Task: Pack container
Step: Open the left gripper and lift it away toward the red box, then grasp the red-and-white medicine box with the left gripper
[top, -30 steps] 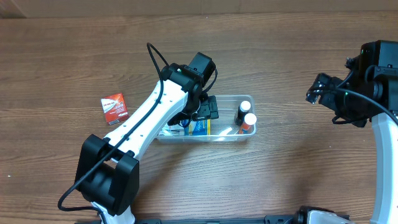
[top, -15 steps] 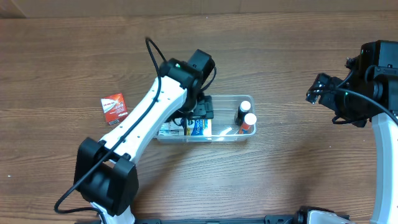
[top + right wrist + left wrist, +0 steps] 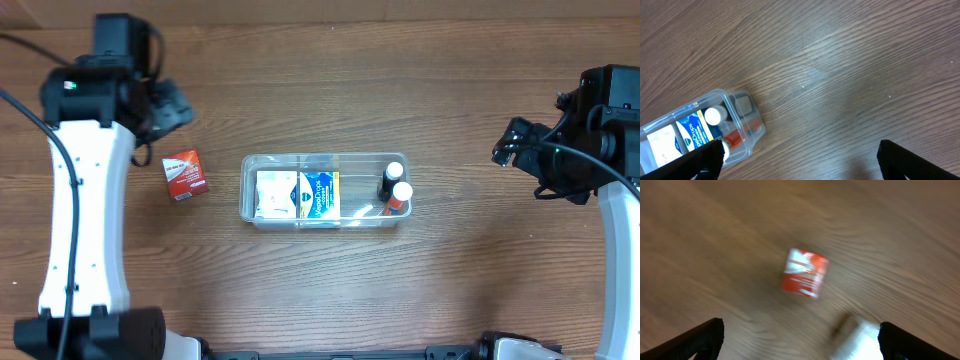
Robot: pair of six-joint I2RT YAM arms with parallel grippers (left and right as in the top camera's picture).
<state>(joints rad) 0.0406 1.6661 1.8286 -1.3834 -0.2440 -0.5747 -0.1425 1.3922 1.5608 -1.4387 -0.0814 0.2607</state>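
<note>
Left gripper (image 3: 172,106) is open wide and empty. Half a second ago it was down inside the container (image 3: 325,226); now it has swung out to the far left, and its wrist view is motion-blurred. Reads as a drop just finished, with the arm heading for the next item. Right gripper (image 3: 510,142) is also open and empty, well right of the container, same spot as before.

Container sits mid-table, upright, between the arms. Left end holds a white box (image 3: 272,194) touching a blue-and-yellow box (image 3: 320,194), both flat. Right end holds two white-capped bottles, the red bottle (image 3: 401,193) nearer and the dark bottle (image 3: 392,172) just behind it, touching. Middle gap looks bare, though glare makes it hard to tell.

Red box (image 3: 184,174) lies on the table (image 3: 450,290) just left of the container, apart from it. It is the only item left out and the likely next pick. Left gripper hovers beyond it, not touching.
</note>
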